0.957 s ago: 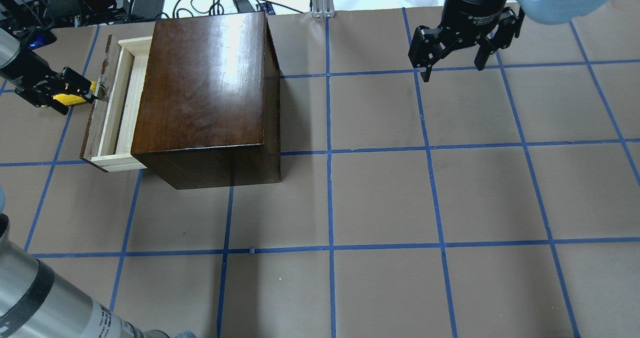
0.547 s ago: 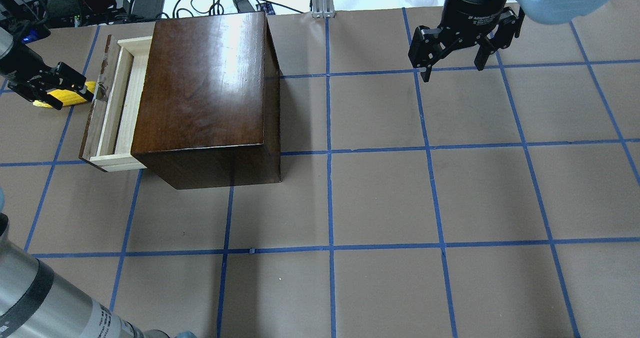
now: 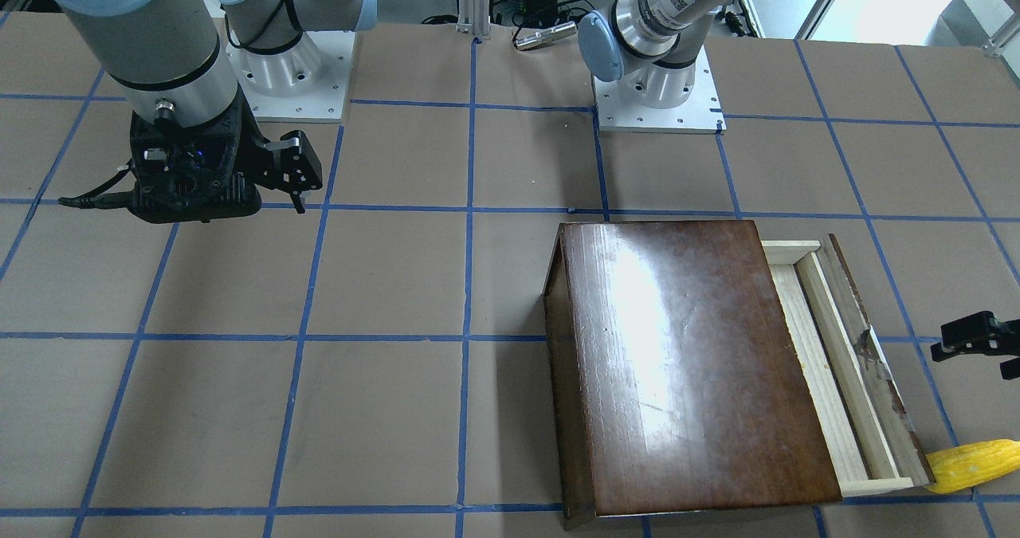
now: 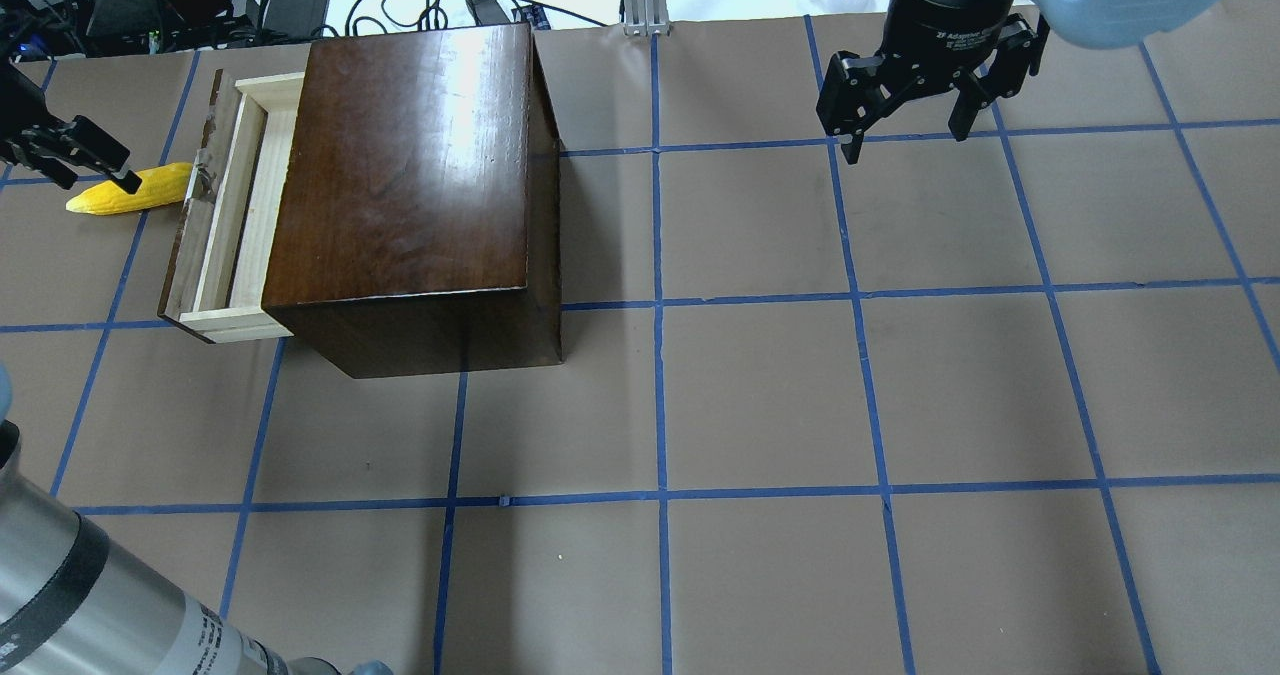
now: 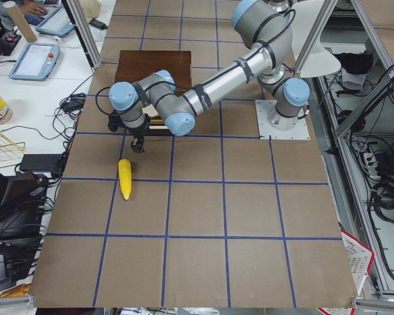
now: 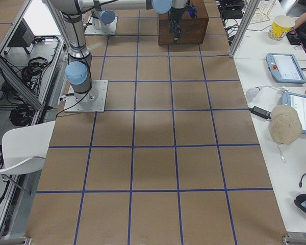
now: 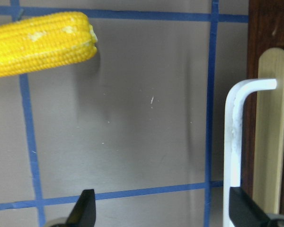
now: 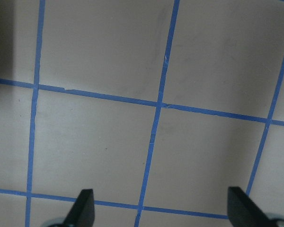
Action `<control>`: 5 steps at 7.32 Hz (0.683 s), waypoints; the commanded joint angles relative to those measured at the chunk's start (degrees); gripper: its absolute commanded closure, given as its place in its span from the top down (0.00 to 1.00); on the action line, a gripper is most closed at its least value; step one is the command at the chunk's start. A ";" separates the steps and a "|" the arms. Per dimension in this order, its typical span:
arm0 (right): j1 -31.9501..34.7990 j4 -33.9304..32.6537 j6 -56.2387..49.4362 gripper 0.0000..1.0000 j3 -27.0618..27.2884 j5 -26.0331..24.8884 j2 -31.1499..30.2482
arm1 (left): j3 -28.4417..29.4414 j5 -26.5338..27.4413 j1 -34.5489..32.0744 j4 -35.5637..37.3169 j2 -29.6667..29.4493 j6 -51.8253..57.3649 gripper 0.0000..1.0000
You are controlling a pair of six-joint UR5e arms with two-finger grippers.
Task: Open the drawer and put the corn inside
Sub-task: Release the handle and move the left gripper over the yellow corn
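Left gripper [image 7: 163, 212] hangs open and empty near the corn [image 4: 130, 188], which lies just outside the part-open drawer [image 4: 185, 265]; my right gripper [image 4: 908, 143], well apart, is open too.

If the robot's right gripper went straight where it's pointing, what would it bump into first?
Probably just the brown paper-covered table with blue tape lines. The open right gripper points down at it, and its wrist view shows nothing in between.

One corn [image 4: 128, 189], one drawer [image 4: 232, 225], one box [image 4: 410, 175], one left pincer [image 7: 163, 213], one right pincer [image 4: 908, 145]
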 commanded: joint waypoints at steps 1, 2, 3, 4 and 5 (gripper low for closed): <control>0.00 0.00 -0.06 1.00 0.00 0.00 0.00 | 0.71 2.26 0.03 6.43 -2.80 13.33 1.00; 0.00 0.00 -0.06 1.00 0.00 0.00 0.00 | 0.71 3.92 0.03 11.16 -4.64 19.55 1.00; 0.00 0.00 -0.06 1.00 0.00 0.00 0.00 | 0.71 3.93 0.03 13.99 -6.40 24.92 1.00; 0.00 0.00 -0.06 1.00 0.00 0.00 0.00 | 0.80 3.93 0.03 16.19 -7.81 30.37 1.00; 0.00 0.00 0.03 1.00 0.00 0.00 0.00 | 2.45 3.76 0.03 17.61 -9.47 36.34 1.00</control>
